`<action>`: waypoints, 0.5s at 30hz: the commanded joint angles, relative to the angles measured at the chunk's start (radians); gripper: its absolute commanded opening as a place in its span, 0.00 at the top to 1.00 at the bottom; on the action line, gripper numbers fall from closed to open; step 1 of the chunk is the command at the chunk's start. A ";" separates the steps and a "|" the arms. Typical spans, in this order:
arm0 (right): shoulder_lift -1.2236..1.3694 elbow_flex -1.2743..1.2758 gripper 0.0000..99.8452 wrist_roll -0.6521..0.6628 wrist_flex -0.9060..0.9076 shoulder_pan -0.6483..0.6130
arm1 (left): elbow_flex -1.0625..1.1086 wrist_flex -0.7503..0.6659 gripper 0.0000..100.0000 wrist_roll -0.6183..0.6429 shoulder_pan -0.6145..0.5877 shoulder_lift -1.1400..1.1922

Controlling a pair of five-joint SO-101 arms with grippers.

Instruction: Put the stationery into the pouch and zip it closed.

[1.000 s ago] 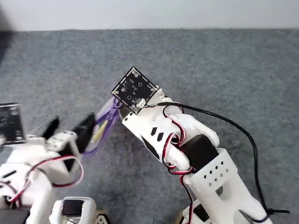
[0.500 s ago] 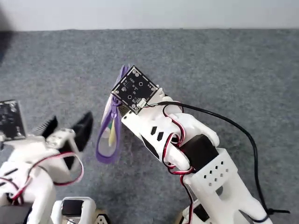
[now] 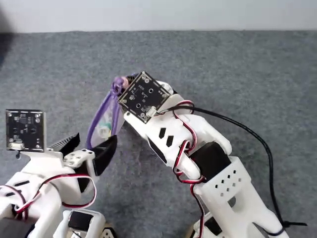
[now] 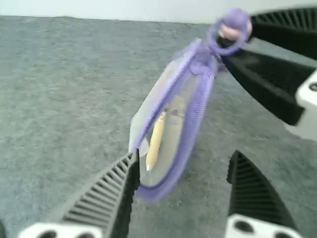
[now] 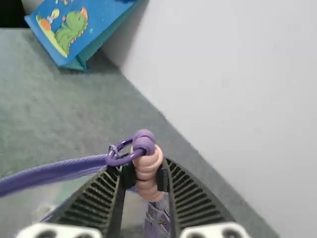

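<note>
Just off centre of the grey carpet (image 3: pixel 237 74), toward 11 o'clock: right gripper (image 5: pixel 146 173) clenched on the zip pull (image 5: pixel 146 163), a stack of pink beads on a purple ring. Hanging from that pull and slanting away toward 7 o'clock: the pouch (image 3: pixel 103 121), clear-sided with a purple zip edge, up on edge rather than flat. Inside it, lying lengthwise, a yellow pencil (image 4: pixel 155 139), plus something pale, too blurred to name. At the pouch's lower end, 7 o'clock from the pull: left gripper (image 3: pixel 94 141), released, jaws spread wide, one just beside the pouch's bottom corner, the other well apart from it. Cannot tell whether the near jaw touches the pouch. Beyond the right gripper, a white wall (image 5: pixel 223 74) and, at its foot, a blue bag (image 5: pixel 74 25) printed with a green dinosaur.
</note>
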 commanded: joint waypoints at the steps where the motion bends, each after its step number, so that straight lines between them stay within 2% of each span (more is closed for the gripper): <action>1: -0.010 -0.015 0.99 0.041 -0.068 0.002 | -0.013 0.017 0.72 0.041 0.071 -0.003; 5: -0.004 -0.015 0.99 0.129 -0.124 0.002 | 0.022 0.017 0.72 0.071 0.129 -0.003; 10: -0.008 -0.015 0.99 0.169 -0.159 0.002 | 0.139 0.015 0.72 0.083 0.121 -0.003; 15: -0.054 -0.015 0.99 0.167 -0.053 0.001 | 0.145 -0.054 0.72 0.078 -0.064 -0.003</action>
